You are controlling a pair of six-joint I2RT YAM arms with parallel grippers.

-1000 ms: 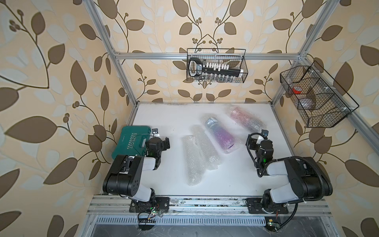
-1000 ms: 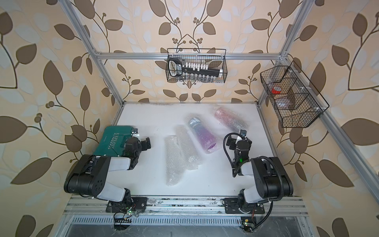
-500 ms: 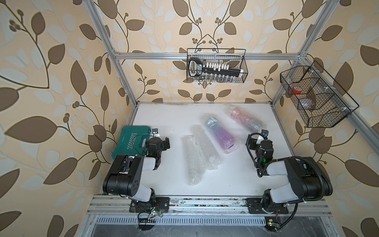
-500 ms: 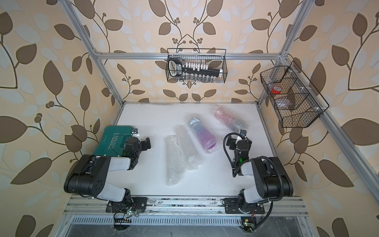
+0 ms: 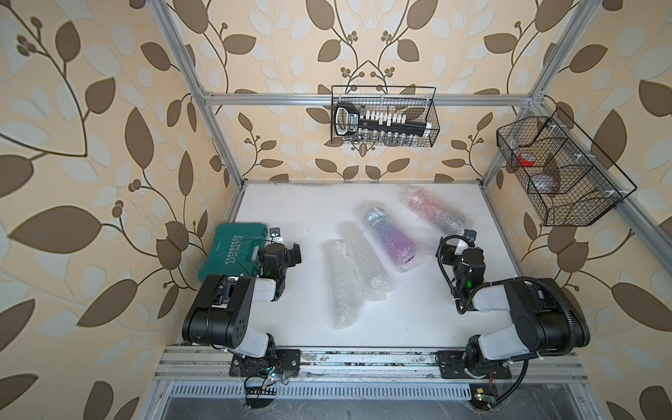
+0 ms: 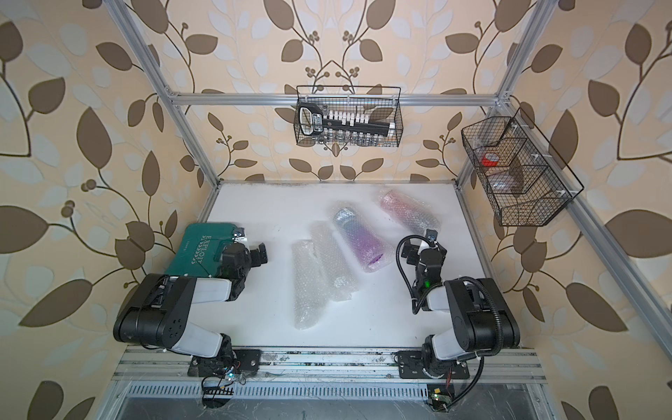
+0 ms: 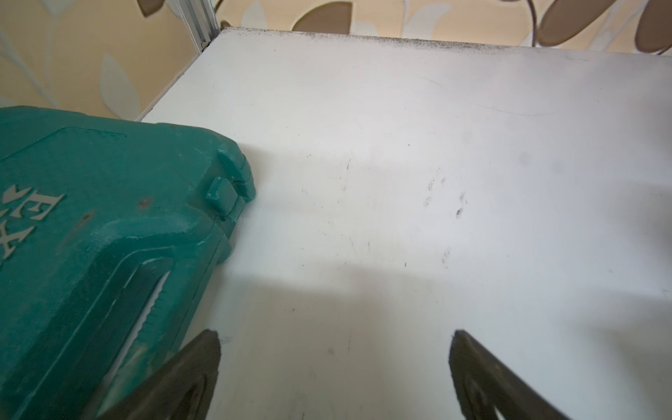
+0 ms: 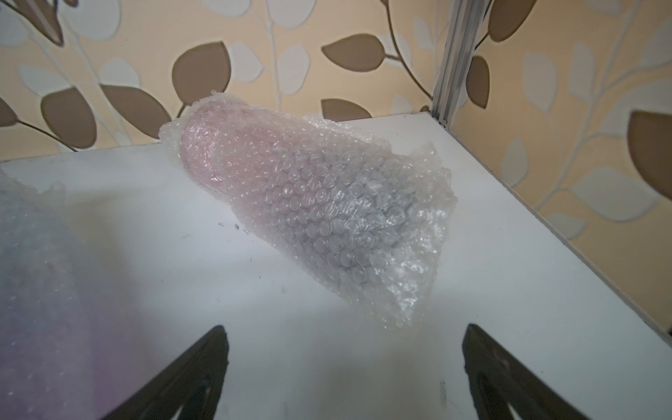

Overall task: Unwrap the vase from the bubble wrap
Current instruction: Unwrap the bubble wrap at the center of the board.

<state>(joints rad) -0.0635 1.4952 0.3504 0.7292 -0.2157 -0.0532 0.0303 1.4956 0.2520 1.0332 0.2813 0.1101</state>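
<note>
Right wrist view, bubble wrap [image 8: 327,218] crinkly, whitish, pink inside

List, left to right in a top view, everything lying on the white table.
Green tool case → whitish bubble wrap roll → second whitish bubble wrap roll → purple wrapped vase → pink wrapped vase.

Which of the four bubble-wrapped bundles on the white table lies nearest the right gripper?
The pink bundle in bubble wrap, lying just ahead of the open right gripper. The purple bundle and the two whitish bundles lie farther off.
</note>
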